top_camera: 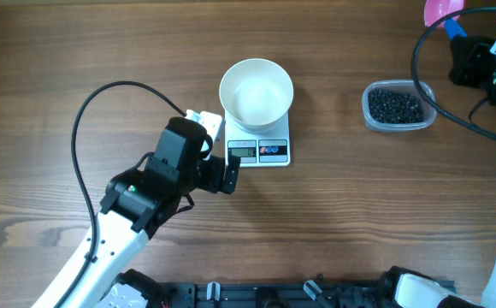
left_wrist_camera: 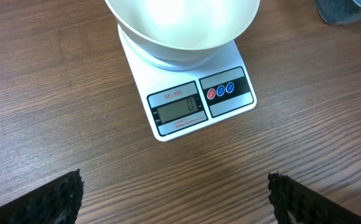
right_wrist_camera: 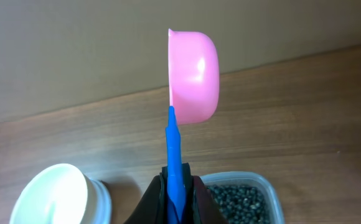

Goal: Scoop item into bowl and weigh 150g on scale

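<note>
The white bowl (top_camera: 256,92) stands empty on the small white scale (top_camera: 259,151), whose display (left_wrist_camera: 179,112) reads zero. The item, small black beads (top_camera: 394,105), fills a clear tub (top_camera: 426,120) to the right. My left gripper (top_camera: 214,178) hovers just left of the scale's front, open wide, and only bare wood shows between its fingertips (left_wrist_camera: 62,199). At the top right, my right gripper (right_wrist_camera: 177,186) is shut on the blue handle of a pink scoop (right_wrist_camera: 194,74). It holds the scoop upright and empty beyond the tub (right_wrist_camera: 264,186).
Wooden tabletop all round. A black cable (top_camera: 81,128) loops over the left side, and another cable (top_camera: 419,64) hangs near the tub. A black rail (top_camera: 256,295) runs along the front edge.
</note>
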Robot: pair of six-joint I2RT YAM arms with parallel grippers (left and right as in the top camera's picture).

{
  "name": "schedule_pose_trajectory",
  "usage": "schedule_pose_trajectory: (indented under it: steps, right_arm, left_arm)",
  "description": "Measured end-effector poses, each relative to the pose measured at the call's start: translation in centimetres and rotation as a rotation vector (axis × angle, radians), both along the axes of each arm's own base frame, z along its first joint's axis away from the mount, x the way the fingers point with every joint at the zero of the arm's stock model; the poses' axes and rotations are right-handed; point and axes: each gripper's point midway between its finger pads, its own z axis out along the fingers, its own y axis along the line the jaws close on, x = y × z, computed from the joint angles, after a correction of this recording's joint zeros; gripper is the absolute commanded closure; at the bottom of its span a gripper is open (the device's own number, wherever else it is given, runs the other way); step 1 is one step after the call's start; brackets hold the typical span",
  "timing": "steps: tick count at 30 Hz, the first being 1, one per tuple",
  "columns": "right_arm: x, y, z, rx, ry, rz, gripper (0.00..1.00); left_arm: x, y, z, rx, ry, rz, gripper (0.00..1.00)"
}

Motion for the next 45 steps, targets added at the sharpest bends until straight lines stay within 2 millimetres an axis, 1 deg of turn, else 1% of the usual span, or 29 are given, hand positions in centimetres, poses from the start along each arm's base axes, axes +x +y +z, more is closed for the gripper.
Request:
schedule_pose_trajectory:
  steps: [8,14,23,33,45]
  right_arm:
    - [0.0,0.0,0.0,0.131,0.016,-0.080,0.96]
    - [0.1,-0.5,0.1,0.232,0.025,-0.172,0.96]
    - [0.1,-0.7,0.0,0.336,0.039,-0.247,0.96]
    - [0.1,-1.5,-0.1,0.386,0.042,-0.331,0.96]
    - [0.1,-1.7,0.0,0.394,0.039,-0.351,0.96]
  left_arm:
    - [0.0,0.0,0.0,0.000,0.000,0.000,0.00]
    - [0.0,0.0,0.0,0.000,0.000,0.000,0.00]
    - [0.0,0.0,0.0,0.000,0.000,0.000,0.00]
    - [0.0,0.0,0.0,0.000,0.000,0.000,0.00]
    - [0.0,0.0,0.0,0.000,0.000,0.000,0.00]
